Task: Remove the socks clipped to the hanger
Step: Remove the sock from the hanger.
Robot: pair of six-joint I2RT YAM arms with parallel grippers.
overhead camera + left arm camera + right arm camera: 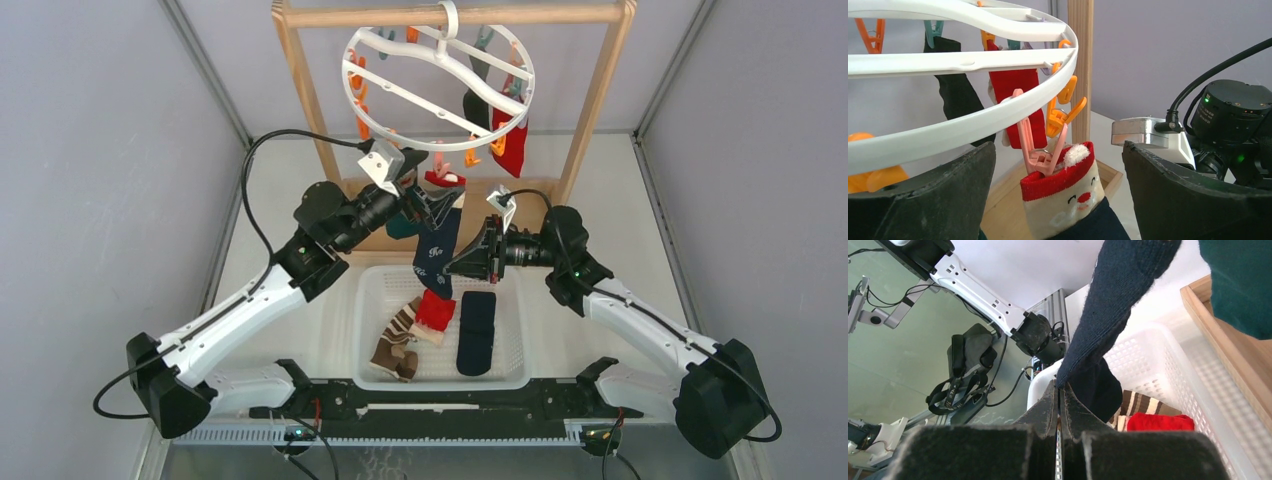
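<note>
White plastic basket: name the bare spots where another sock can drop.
Bare mesh runs along the white plastic basket's right wall, beside the flat navy sock, and in its far-left corner. The middle-left is crowded: brown-striped socks and a red sock lie together.

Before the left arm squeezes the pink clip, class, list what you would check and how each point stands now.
1. Left gripper open: ok.
2. Pink clip between its jaws: ok.
3. Clip bites the Santa sock at the cuff: ok.
4. Right gripper shut on that sock's lower end: ok.
5. White basket under the sock: ok.
6. Orange clip clear of the left jaws: cannot tell.
</note>
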